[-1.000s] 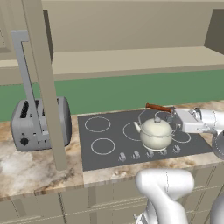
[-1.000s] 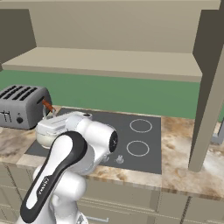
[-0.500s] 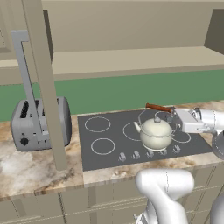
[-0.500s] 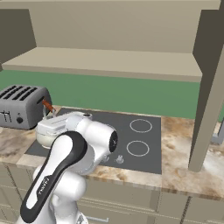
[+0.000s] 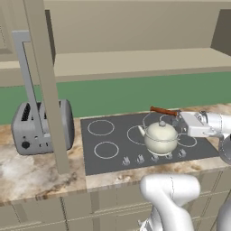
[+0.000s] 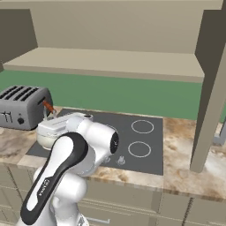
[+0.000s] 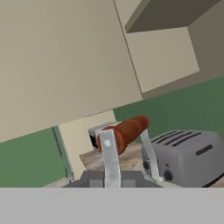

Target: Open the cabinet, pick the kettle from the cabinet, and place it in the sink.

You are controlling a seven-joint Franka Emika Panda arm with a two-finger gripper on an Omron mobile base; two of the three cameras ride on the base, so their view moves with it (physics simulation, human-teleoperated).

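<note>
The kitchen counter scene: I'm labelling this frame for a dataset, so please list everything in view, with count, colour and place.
kettle: one, cream-white, over the cooktop's right side, hanging by its handle
kettle handle grip: one, reddish-brown, clamped in the gripper
cooktop: one, black with white rings, set into the counter
toaster: one, grey, on the counter left of the cooktop
cabinet: one, beige, on the wall above the counter, its door swung open, shelf bare
bar handle: one, silver, on the open door
counter: one, mottled brown stone
backsplash: one, green, behind the cooktop
low cabinets: beige, under the counter
gripper: one, white, shut on the kettle's handle
arm: one, white with dark joints
</note>
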